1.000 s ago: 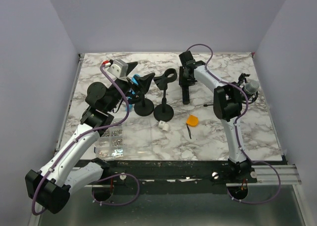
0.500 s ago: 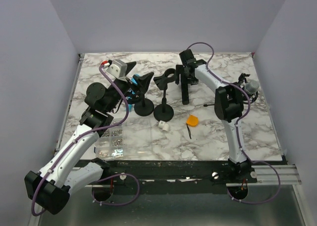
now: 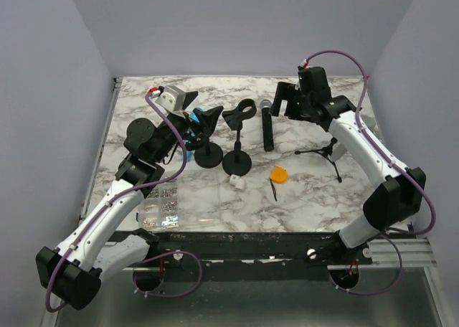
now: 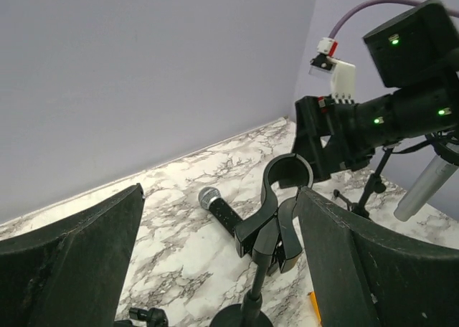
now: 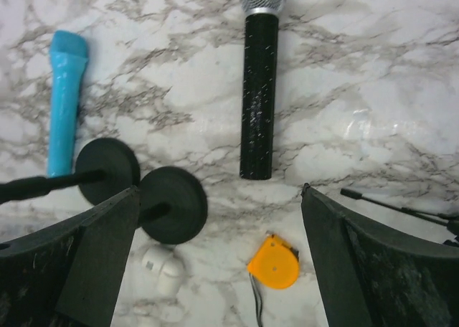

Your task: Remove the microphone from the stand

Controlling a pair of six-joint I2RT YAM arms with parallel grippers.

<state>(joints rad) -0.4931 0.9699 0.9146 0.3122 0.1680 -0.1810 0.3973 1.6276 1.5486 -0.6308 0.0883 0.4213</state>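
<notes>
The right gripper [image 5: 219, 192], spread wide, had drawn back, leaving the microphone [image 3: 267, 130] seemingly free on the counter [image 3: 323, 191], mid-frame.

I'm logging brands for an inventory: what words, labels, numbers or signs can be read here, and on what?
None readable. The black microphone, blue microphone and orange tape measure show no legible print; the white cable connector is too blurred to tell.
</notes>
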